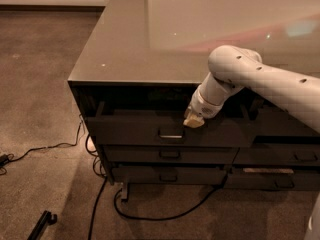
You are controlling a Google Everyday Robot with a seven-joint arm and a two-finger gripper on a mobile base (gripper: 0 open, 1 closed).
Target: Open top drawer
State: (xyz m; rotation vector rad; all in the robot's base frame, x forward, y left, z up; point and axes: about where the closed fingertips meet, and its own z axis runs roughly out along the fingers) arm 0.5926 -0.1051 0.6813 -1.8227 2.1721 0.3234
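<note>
The top drawer (130, 130) is the wide dark front under the counter top (135, 49). It stands pulled out a little, with a dark gap above it. Its small loop handle (171, 133) sits mid-front. My gripper (194, 121), tan-tipped at the end of the white arm (250, 76), rests at the drawer front's upper edge, just above and to the right of the handle. The drawer's inside is hidden in shadow.
Two slimmer drawers (170, 155) (168, 175) lie below the top one. The neighbouring column's drawers (280, 156) are to the right. Black cables (150, 216) trail on the carpet in front of the cabinet. A small black object (42, 223) lies at lower left.
</note>
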